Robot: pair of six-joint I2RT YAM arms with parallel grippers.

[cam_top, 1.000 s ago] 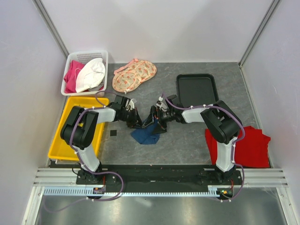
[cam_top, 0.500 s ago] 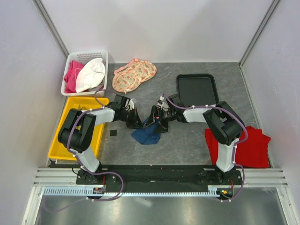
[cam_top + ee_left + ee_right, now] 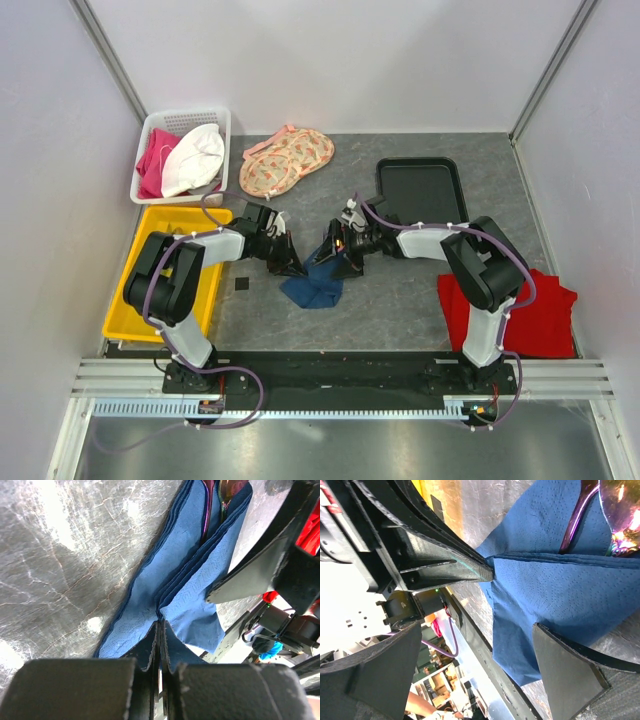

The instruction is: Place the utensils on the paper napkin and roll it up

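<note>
The dark blue paper napkin (image 3: 314,287) lies folded and crumpled on the grey table between both arms. My left gripper (image 3: 160,624) is shut on a raised fold of the paper napkin (image 3: 182,575). The utensils (image 3: 218,497) lie inside the fold, showing a thin purple-tinted handle and a shiny gold head. In the right wrist view a spoon-like head (image 3: 622,526) rests on the napkin (image 3: 555,592). My right gripper (image 3: 470,672) stands open beside the napkin's loose corner, holding nothing. From above, the left gripper (image 3: 291,263) and right gripper (image 3: 342,257) face each other over the napkin.
A yellow tray (image 3: 135,300) sits at the left, behind it a white basket (image 3: 150,125) of pink and white cloths. Peach floral fabric (image 3: 287,160) lies at the back, a black tray (image 3: 420,190) back right, a red cloth (image 3: 540,310) at the right, a small black square (image 3: 241,287) near the yellow tray.
My right gripper has drawn back slightly to the right, away from the left gripper, staying open. The left gripper keeps its pinch on the napkin fold.
</note>
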